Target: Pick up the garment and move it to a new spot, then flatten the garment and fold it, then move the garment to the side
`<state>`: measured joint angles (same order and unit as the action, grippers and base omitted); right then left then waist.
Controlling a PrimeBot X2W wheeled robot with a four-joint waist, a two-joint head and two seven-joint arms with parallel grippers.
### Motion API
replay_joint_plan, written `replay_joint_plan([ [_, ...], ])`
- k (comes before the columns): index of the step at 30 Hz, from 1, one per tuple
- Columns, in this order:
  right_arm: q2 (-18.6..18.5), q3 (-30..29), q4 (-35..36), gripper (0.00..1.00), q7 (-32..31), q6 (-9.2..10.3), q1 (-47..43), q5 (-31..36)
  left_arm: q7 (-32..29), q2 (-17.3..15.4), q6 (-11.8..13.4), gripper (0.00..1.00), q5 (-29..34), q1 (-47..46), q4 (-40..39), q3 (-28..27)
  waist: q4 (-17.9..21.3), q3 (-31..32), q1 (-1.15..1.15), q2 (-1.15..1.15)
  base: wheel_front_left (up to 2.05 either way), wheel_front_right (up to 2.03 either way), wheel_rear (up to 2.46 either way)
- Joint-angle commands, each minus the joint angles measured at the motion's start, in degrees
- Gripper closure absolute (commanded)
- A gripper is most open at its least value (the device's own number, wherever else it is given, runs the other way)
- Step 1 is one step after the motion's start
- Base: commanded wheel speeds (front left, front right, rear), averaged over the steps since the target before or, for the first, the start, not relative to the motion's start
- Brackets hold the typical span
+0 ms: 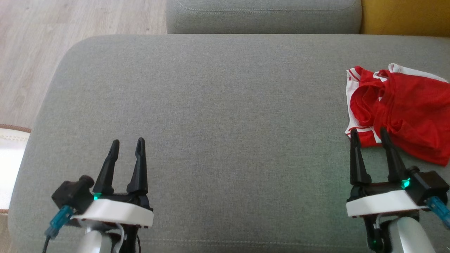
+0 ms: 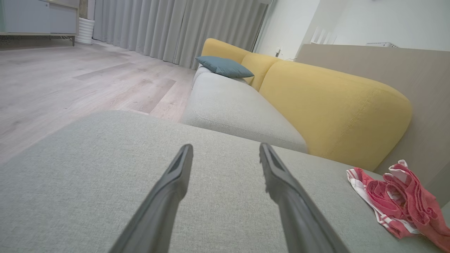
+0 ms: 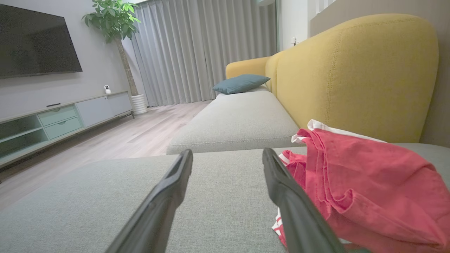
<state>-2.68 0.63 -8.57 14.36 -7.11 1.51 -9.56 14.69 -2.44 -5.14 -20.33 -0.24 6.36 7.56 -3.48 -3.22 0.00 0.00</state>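
While both grippers hover low over a wide grey sofa cushion (image 1: 225,105), a crumpled red garment (image 1: 404,109) with white striped trim lies at the cushion's far right, close to the sofa's yellow backrest (image 1: 404,15). Its folds are bunched and overlapping, and one white edge is turned up along the left side.

Seen from the head camera, the left gripper (image 1: 128,140) sits at the lower left, well apart from the garment. Its two long dark fingers are spread wide, with grey fabric showing between them. The right gripper (image 1: 368,130) sits at the lower right, also spread wide. Its fingertips reach the near edge of the garment, and the outer finger overlaps the red cloth in this view. Whether it touches the cloth cannot be told. The right wrist view shows that same finger in front of the garment's near folds, with grey cushion between the two fingers.

Beyond the big cushion lies a second grey seat cushion (image 1: 263,15). A blue-grey throw pillow (image 2: 225,66) rests at its far end, against the yellow backrest. Pale wood flooring (image 1: 35,52) runs along the left, with the brown-trimmed edge of a white rug (image 1: 8,158) beside the cushion. Grey curtains (image 2: 175,28) hang at the back of the room. The right wrist view also takes in a wall-mounted television (image 3: 35,38), a long low media cabinet (image 3: 52,119) beneath it, and a tall potted tree (image 3: 112,17) beside the curtains.
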Motion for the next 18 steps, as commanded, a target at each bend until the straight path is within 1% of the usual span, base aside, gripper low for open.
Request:
replay_joint_plan([
  [1, -0.2, 1.4, 2.1, 0.00, 0.6, -0.37, 1.6, 0.0, 0.3, -0.4, -0.2, 0.00, -0.3, -1.8, -2.0, -2.2, 0.0, 0.0, 0.00, 0.00, 0.00, 0.00, 0.00],
  [2, 0.0, 0.0, 0.0, 1.00, 0.0, 0.00, 0.0, 0.0, 0.0, 0.0, 0.0, 1.00, -0.1, 0.0, 0.0, -0.1, 0.0, 0.0, 0.00, 0.00, 0.00, 0.00, 0.00],
  [6, 0.1, 0.3, -3.2, 1.00, -0.2, 0.01, -1.0, -0.1, -0.1, 0.1, 0.1, 1.00, -0.3, 1.2, 3.4, 0.1, 0.0, 0.0, 0.00, 0.00, 0.00, 0.00, 0.00],
  [18, -0.4, 0.1, -3.4, 1.00, -1.9, -0.03, -0.4, -9.3, -1.9, -0.3, -0.2, 1.00, -8.2, 0.5, 3.8, -0.9, 0.4, 0.3, 0.00, 0.00, 0.00, 0.00, 0.00],
])
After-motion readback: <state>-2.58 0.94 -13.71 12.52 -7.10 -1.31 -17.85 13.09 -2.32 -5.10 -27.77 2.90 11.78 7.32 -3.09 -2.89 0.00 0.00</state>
